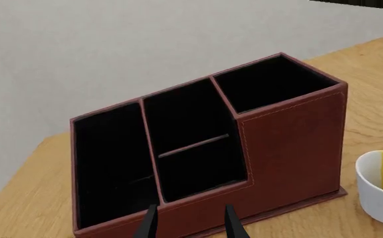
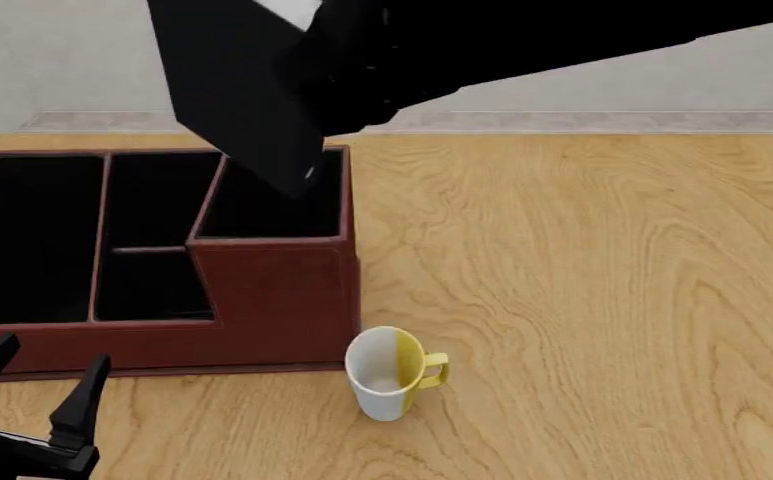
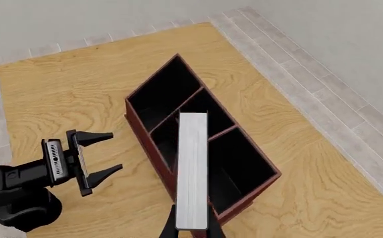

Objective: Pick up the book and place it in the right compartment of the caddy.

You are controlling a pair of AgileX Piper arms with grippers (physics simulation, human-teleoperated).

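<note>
Over the bench's far-left corner: book [image 2: 246, 95], clamped in the right fingers [image 3: 192, 225], hangs above the caddy [image 2: 279, 300].
Key relation: its lower corner is still well above the right compartment [image 2: 273, 205] mouth; long axis tilted, not yet upright.
Left fingers [image 2: 39, 385]: spread, empty, near-left edge.
Mug [image 2: 389, 372]: beside the caddy.
Writing: none legible.

1. The right arm reaches in high from the right, crossing the top of the front view, with its tool [image 3: 192, 229] closed on the book [image 3: 192, 168].
2. The left tool [image 2: 39, 385] sits low at the near-left corner, fingers spread apart and holding nothing.
</note>
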